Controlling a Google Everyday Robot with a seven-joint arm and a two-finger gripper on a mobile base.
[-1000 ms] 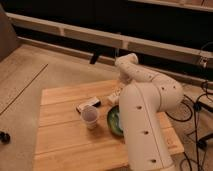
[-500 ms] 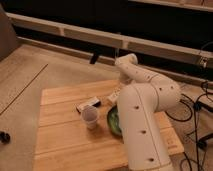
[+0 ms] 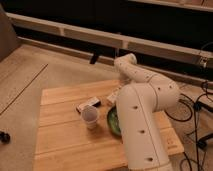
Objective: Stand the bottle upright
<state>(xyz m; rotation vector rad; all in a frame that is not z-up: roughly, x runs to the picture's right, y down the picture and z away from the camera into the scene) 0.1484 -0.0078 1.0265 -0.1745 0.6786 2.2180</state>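
Hiding the jaws, the arm [image 3: 131, 75] hangs beside the bottle [image 3: 112, 96].

The robot's chunky cream-white plastic arm [image 3: 142, 115] is all smooth rounded tube segments, fat at the near end and slimmer toward the far one, with bulgy elbow-style joints in between. There's a row of small dark round dots running down the big near segment and a few more around the upper joint, can't tell if they're screws or plugs. The pale gripper [image 3: 115, 93] sits at the arm's far tip, low over the far side of the light wooden slatted table [image 3: 65, 130], mostly tucked behind the arm.
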